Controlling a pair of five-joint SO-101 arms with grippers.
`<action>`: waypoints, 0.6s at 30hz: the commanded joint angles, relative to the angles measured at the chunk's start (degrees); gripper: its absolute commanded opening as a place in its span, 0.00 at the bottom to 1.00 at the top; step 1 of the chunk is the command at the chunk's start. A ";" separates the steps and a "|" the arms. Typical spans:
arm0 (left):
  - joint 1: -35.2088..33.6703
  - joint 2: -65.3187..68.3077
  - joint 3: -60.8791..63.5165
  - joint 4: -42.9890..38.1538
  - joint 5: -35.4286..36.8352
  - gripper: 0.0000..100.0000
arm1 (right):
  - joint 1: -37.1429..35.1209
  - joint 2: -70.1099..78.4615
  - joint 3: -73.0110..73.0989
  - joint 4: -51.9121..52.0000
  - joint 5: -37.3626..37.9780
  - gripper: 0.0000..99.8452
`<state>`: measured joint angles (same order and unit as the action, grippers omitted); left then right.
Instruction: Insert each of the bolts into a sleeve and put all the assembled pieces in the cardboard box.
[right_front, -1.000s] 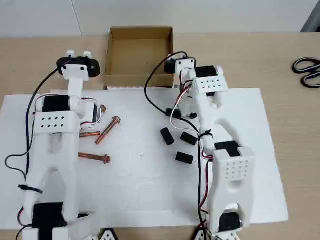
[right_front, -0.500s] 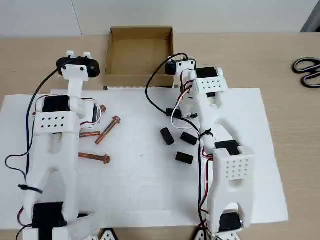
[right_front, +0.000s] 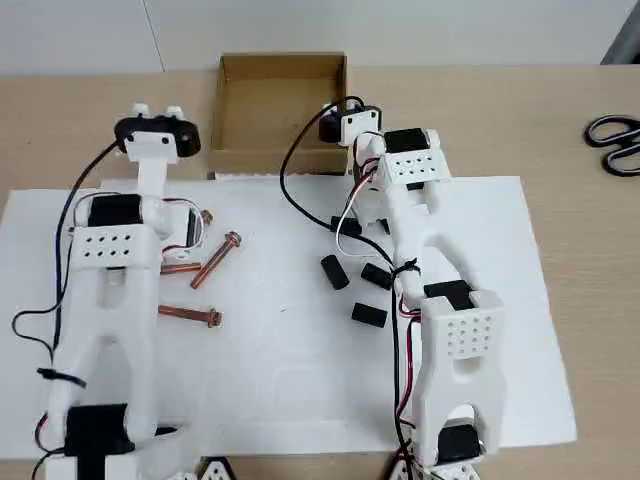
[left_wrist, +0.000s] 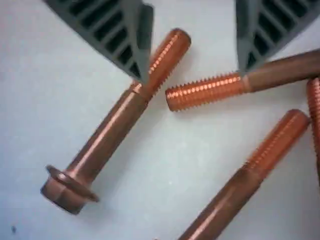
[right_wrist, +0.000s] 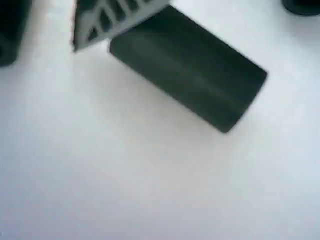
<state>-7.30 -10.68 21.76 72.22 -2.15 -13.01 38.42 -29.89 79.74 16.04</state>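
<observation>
Cardboard box (right_front: 283, 100): at the far edge of the desk (right_front: 540, 110), just past the white sheet (right_front: 280, 380). We see nothing inside it.
Copper bolts (right_front: 217, 258): at least four, loose on the sheet beside the left arm, none inside a sleeve.
Black sleeves (right_front: 369, 316): three lie in the open by the right arm, all without a bolt. We cannot identify the darker pieces under that arm.
Left gripper (left_wrist: 192, 75): fingers (left_wrist: 125, 35) released and spread low over the bolts, grasping nothing. One tip is over the flanged bolt (left_wrist: 107, 132).
Right gripper (right_wrist: 115, 20): close over one sleeve (right_wrist: 190, 75). We cannot tell whether it is released or clenched.
Progress: we judge nothing is done yet. Every pairing and every transfer to the box is still to do.
</observation>
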 joint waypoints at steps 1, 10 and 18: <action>-0.18 -0.18 0.57 -1.49 0.09 0.11 | -0.40 0.48 -2.37 0.04 0.44 0.19; -0.18 -0.18 0.92 -1.32 0.09 0.11 | -0.22 4.09 -2.46 2.33 0.18 0.05; 0.97 -0.35 0.92 -0.97 0.26 0.09 | -0.22 1.01 -2.55 3.56 0.18 0.00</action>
<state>-7.30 -10.68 22.99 71.78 -1.98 -12.31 41.76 -32.53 80.88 16.04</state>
